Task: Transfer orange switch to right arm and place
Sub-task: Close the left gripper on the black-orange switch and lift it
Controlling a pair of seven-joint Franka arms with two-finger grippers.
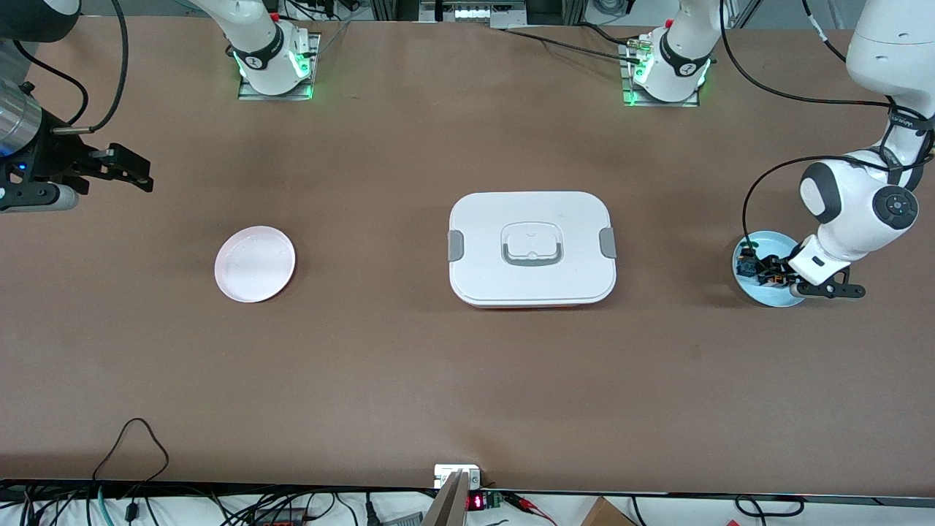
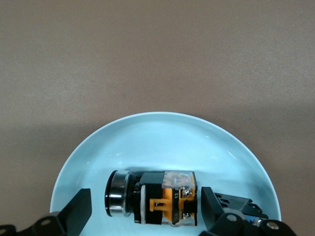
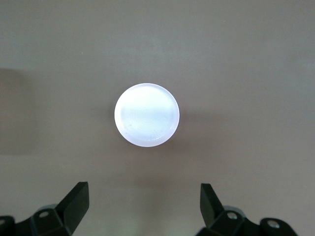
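Left gripper [image 2: 142, 209] spread astride orange switch [image 2: 152, 199] in blue dish [image 2: 162, 132]; I fear roll-out. Right gripper [image 3: 142, 204] spread, waiting over table.

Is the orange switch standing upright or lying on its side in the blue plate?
Lying on its side: the orange switch rests lengthwise on the blue plate.

Counter [image 1: 467, 380]: brown, matte surface.

Pink plate [image 1: 255, 264]: round, shallow, toward the right arm's end of the counter, well apart from every edge.

White lidded box [image 1: 532, 248]: rectangular with rounded corners, grey clips at both short sides, a recessed grey handle on the lid; mid-counter.

Light blue plate [image 1: 760, 291]: round, near the edge at the left arm's end.

Blue-and-black part [image 1: 746, 264]: small, lying in the light blue plate.

Cables [image 1: 131, 438]: a black loop at the edge nearest the front camera.
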